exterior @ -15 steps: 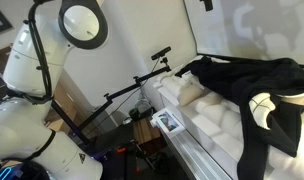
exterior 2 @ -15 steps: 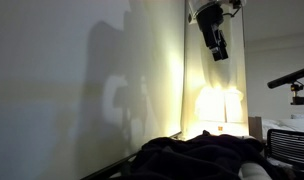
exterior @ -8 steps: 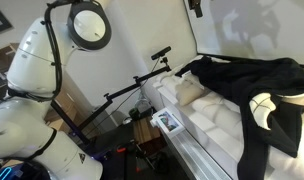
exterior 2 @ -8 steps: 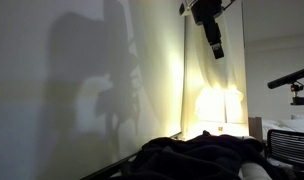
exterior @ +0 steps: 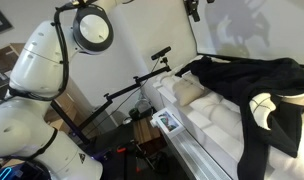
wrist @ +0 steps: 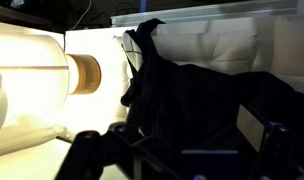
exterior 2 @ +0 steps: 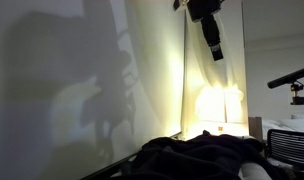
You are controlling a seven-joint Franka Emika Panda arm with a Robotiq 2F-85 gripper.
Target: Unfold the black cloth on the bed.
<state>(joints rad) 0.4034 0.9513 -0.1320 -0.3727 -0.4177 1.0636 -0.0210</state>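
While the pincer (exterior 2: pixel 214 48) hangs spread and empty, the black cloth (exterior: pixel 232 76) lies crumpled well below.

Three views, three lights: clear, dim and warm, glare-struck.

In an exterior view the white quilted bed (exterior: pixel 207 125) is brightly, evenly lit; the large black cloth (exterior: pixel 242 78) shows little fold detail, and a soft grey shadow (exterior: pixel 242 25) lies on the wall near the top right corner. In an exterior view all is dim: a warm yellow glow (exterior 2: pixel 220 103) low on the right silhouettes the black robot gripper (exterior 2: pixel 214 50), and a big blurred shadow (exterior 2: pixel 102 90) covers the left half. In the wrist view the cream surface (wrist: pixel 27 80) at the left edge is blown out and the fingers (wrist: pixel 87 148) at the bottom edge are out of focus.
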